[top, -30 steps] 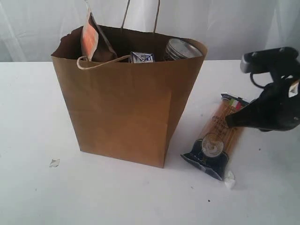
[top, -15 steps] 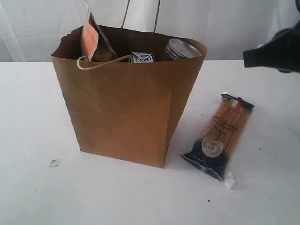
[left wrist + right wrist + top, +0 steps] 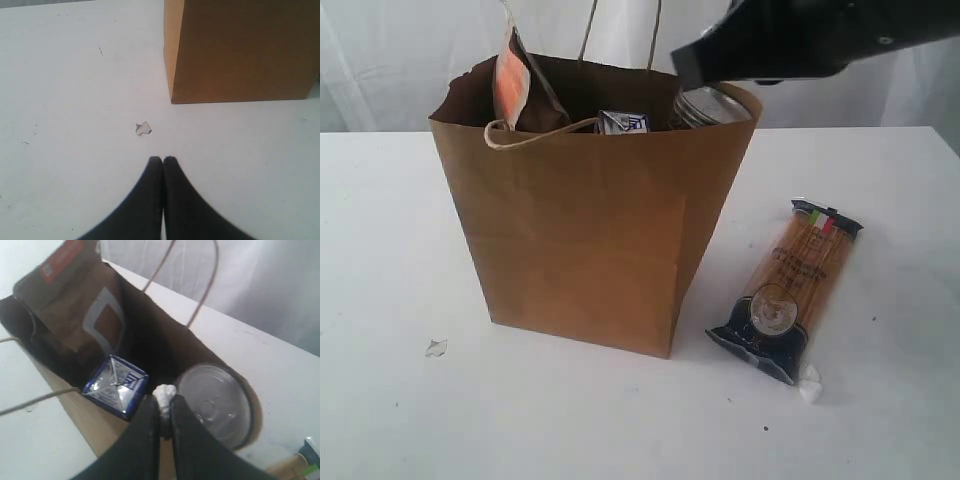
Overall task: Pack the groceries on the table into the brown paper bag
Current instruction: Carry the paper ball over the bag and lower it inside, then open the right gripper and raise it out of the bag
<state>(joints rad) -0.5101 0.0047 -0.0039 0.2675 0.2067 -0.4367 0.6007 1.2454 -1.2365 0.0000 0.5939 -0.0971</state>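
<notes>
The brown paper bag [image 3: 590, 220] stands upright on the white table [image 3: 400, 400]. In it show the orange-labelled pouch [image 3: 515, 85], the blue-white carton [image 3: 623, 122] and a silver-lidded jar [image 3: 712, 103]. The spaghetti packet [image 3: 790, 295] lies flat to the bag's right. My right gripper [image 3: 163, 402] hovers over the bag's mouth, between carton [image 3: 116, 385] and jar lid [image 3: 215, 402], shut on a small white wad [image 3: 164, 392]. My left gripper [image 3: 163, 159] is shut on nothing, low over the table near the bag's corner [image 3: 172, 95]. The nut jar and yellow bottle are hidden.
A small clear scrap [image 3: 436, 347] lies on the table left of the bag, just ahead of the left gripper. A white bit [image 3: 809, 385] sits at the near end of the spaghetti packet. The bag's cord handles [image 3: 620, 35] stand up at the back.
My right arm has left the spaghetti packet, rising and swinging left until it is over the bag's mouth. The packet and bag have not moved.
</notes>
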